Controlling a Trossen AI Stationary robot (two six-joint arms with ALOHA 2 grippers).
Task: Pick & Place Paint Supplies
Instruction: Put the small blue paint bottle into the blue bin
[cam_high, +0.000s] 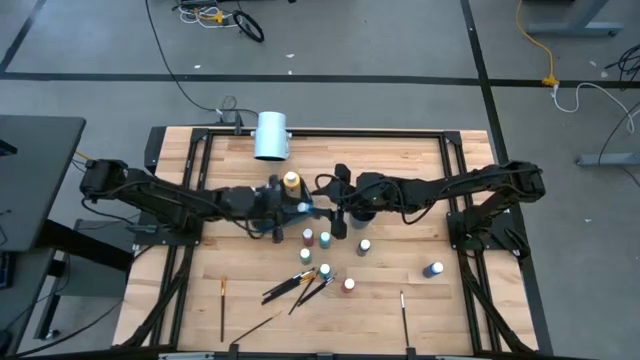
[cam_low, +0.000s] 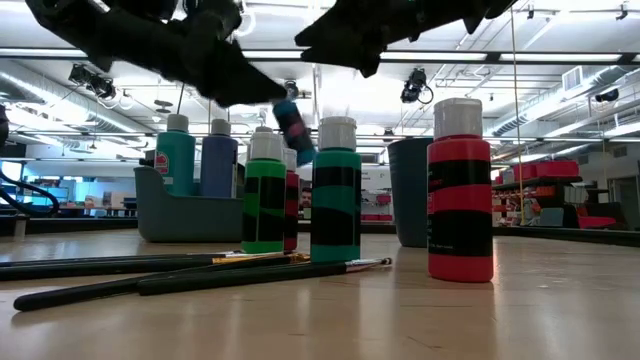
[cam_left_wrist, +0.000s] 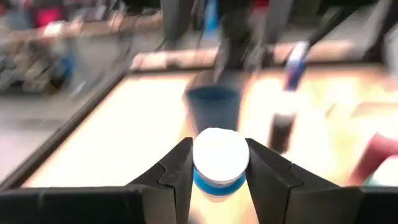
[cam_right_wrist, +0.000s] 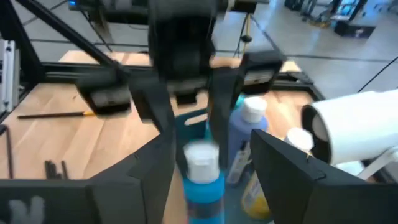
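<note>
A small blue paint bottle with a white cap (cam_high: 303, 207) hangs above the middle of the table, with my left gripper (cam_high: 297, 207) shut on it. In the left wrist view its cap (cam_left_wrist: 221, 155) fills the gap between my left gripper's (cam_left_wrist: 219, 168) fingers. My right gripper (cam_high: 336, 206) faces it from the right, open. Its fingers (cam_right_wrist: 155, 168) stand on either side of the bottle (cam_right_wrist: 203, 183) with a gap. More paint bottles (cam_high: 325, 238) and several brushes (cam_high: 295, 285) lie on the near half of the table. My left gripper pinches the blue bottle at its cap end (cam_left_wrist: 217, 184) between its two fingers, one on each side of the white cap. The fingers reach in about level from the table's left. The bottle is lifted clear of the table and hangs tilted (cam_low: 296, 128).
A grey bin (cam_low: 190, 215) holding a few bottles stands under the grippers, and a dark cup (cam_low: 408, 205) stands beside it. A white cylinder (cam_high: 271, 135) lies at the far edge. Green (cam_low: 265, 200), teal (cam_low: 335, 195) and red (cam_low: 460, 200) bottles stand near the brushes (cam_low: 200, 275).
</note>
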